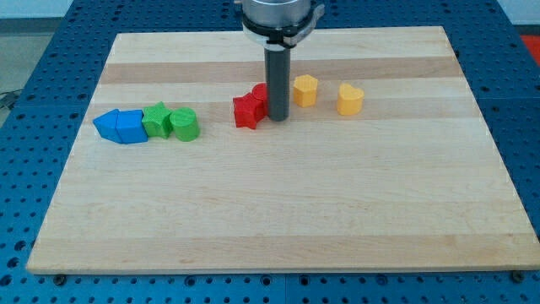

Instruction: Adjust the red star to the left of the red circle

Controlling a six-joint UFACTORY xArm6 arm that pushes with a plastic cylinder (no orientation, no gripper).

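Rod stands upright near the top middle of the wooden desk (278, 211). My tip (278, 119) sits just right of the red star (246, 111), touching or nearly so. Red circle (261, 94) is mostly hidden behind the rod, touching the star at its upper right. No pincer on this arm. Two yellow blocks (305, 89) (350, 99), shapes unclear, lie right of the tip. Far left, in a row: blue blocks (119, 126), green star (156, 120), green cylinder (184, 124).
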